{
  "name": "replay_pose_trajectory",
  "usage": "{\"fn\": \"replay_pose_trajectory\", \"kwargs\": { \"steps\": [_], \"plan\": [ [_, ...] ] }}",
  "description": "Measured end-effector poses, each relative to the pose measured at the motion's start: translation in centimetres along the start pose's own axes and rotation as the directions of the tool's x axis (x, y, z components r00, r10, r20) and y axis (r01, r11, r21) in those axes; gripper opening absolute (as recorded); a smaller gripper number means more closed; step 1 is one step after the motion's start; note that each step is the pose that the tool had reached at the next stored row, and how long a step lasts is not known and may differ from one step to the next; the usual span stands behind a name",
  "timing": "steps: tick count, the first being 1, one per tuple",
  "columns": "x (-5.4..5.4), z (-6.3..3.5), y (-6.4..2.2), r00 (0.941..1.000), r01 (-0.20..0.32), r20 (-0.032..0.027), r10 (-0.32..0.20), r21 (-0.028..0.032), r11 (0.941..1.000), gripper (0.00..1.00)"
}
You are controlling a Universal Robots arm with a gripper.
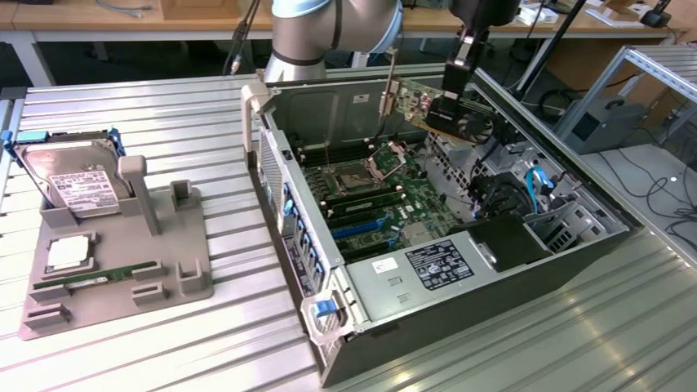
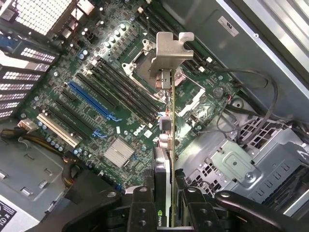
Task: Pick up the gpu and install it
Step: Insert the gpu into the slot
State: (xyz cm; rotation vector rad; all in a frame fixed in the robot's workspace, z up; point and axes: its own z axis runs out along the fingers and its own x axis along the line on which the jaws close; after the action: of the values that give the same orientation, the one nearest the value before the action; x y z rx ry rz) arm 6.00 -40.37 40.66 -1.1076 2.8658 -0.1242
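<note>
The gpu is a green card with a silvery metal bracket and a black cooler. It hangs tilted above the back of the open computer case, over the motherboard. My gripper comes down from above and is shut on the card's black end. In the wrist view the gpu shows edge-on with its bracket farthest from me, clamped between my two black fingers. It hovers clear of the board's blue slot and the black slots beside it.
A grey fixture on the slatted table, at the exterior view's left, holds a hard drive, a green memory stick and a small square chip. Inside the case are a power supply, cables and a drive cage.
</note>
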Motion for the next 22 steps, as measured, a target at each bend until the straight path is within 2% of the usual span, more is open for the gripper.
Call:
{"fn": "replay_pose_trajectory", "kwargs": {
  "steps": [4,11,17,22],
  "plan": [
    [0.0,0.01,0.0,0.999,0.045,0.0045,-0.045,-0.0014,0.999,0.27],
    [0.0,0.02,0.0,0.9919,0.126,0.0128,-0.126,-0.0034,0.992,0.27],
    [0.0,0.03,0.0,0.9801,0.198,0.0203,-0.197,-0.0046,0.9803,0.27],
    [-0.01,0.05,0.0,0.9675,0.252,0.0262,-0.252,-0.0051,0.9678,0.27]
  ]
}}
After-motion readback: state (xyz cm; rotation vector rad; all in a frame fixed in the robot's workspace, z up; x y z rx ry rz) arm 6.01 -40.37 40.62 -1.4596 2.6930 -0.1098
